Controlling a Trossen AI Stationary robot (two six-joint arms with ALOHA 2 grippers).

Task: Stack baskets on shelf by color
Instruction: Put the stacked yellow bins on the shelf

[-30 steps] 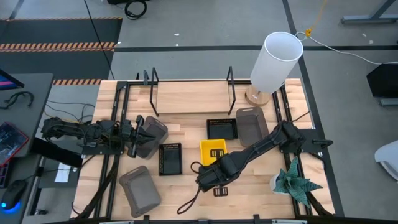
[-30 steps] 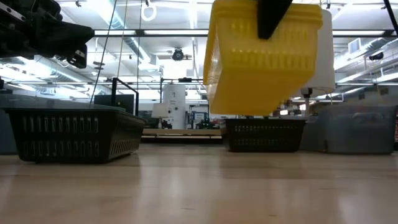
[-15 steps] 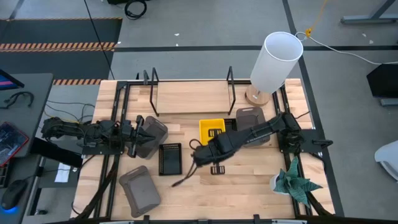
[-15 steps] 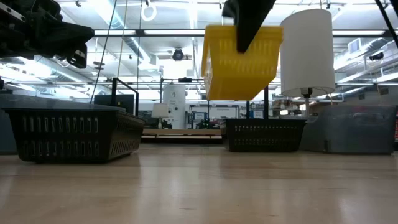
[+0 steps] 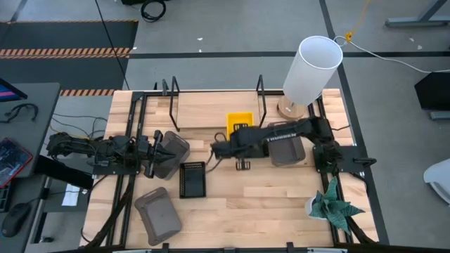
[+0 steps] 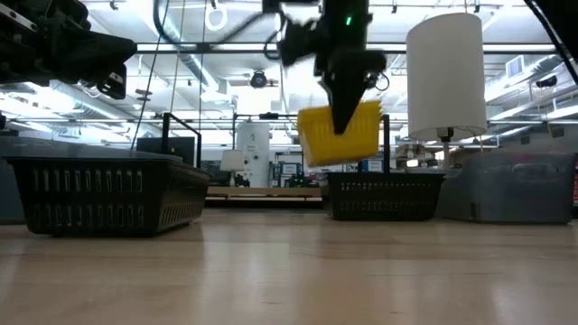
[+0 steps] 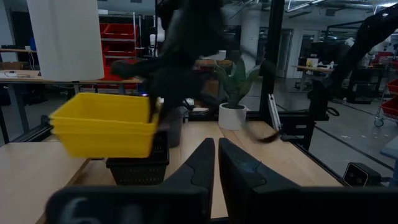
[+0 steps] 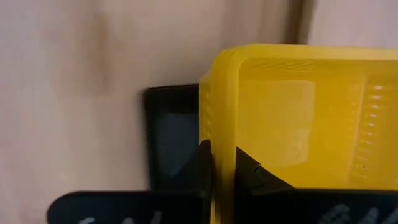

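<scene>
My right gripper (image 5: 236, 133) is shut on a bright yellow basket (image 5: 239, 120), which it carries in the air at the shelf's (image 5: 211, 111) near edge, close to the right black end loop (image 5: 260, 98). The low view shows the yellow basket (image 6: 339, 134) hanging under the gripper (image 6: 346, 99). Whether it is one basket or a nested stack, I cannot tell. My left gripper (image 7: 216, 158) is shut, touches nothing and hovers over a gray basket (image 5: 174, 151) at the table's left. A black basket (image 5: 192, 179) and another gray basket (image 5: 158, 214) rest on their bottoms on the table. My right gripper pinches the yellow basket's near wall at its rim (image 8: 221, 134), one finger (image 8: 202, 163) outside and one finger (image 8: 250, 171) inside. The fingers come from above, pointing down. The basket is lifted clear and hangs slightly tilted below them.
A third gray basket (image 5: 285, 140) lies partly under my right arm. A tall white lamp shade (image 5: 313, 67) stands at the far right corner and a potted plant (image 5: 334, 204) at the near right. In the low view a black basket (image 6: 384, 194) sits below the carried one.
My right gripper has carried the yellow basket from the near middle of the table toward the far edge, up to the shelf's near edge. The basket has stayed lifted and in the same hold. My left arm has kept still.
</scene>
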